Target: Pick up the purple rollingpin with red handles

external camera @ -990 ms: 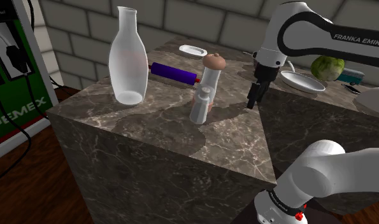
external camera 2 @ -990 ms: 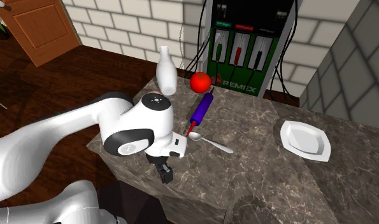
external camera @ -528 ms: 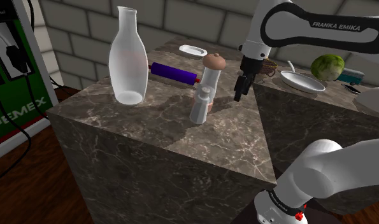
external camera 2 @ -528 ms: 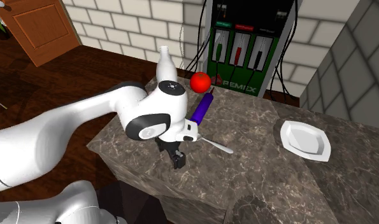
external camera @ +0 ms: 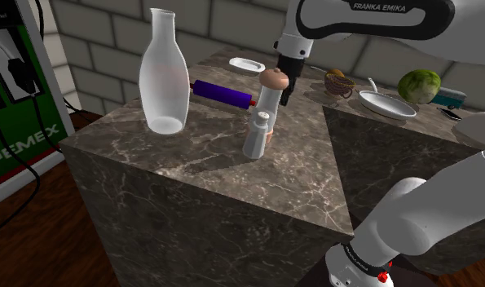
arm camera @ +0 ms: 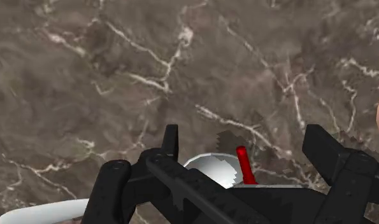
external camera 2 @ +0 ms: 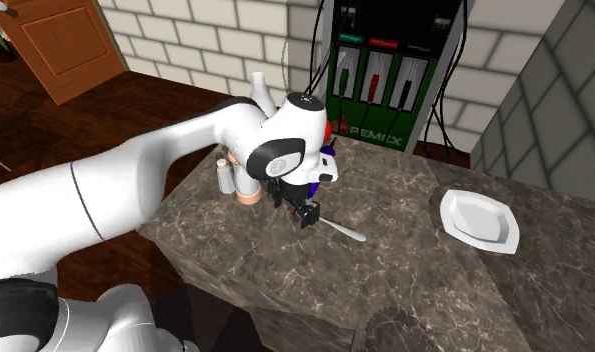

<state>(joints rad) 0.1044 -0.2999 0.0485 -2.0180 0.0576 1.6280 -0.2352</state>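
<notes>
"FRANKA EMIKA" is written in white on the dark panel on the white upper link of the arm [external camera: 371,16]. "PEMEX" stands in white across the green fuel pump [external camera: 20,122] [external camera 2: 370,132] in both exterior views.

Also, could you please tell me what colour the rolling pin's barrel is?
Deep purple; the rolling pin shows best in the shoulder view.

One white Franka arm with dark joints [external camera: 371,16] rises at shoulder view's lower right, elbow bent, forearm stretched across toward upper left. In second exterior view, arm [external camera 2: 135,190] sweeps from lower left to centre. Wrist turned down. All-black two-finger end effector [external camera: 286,91] [external camera 2: 305,214] [arm camera: 244,137] points downward, slightly tilted. Fingers [arm camera: 171,143] stand apart.
</notes>
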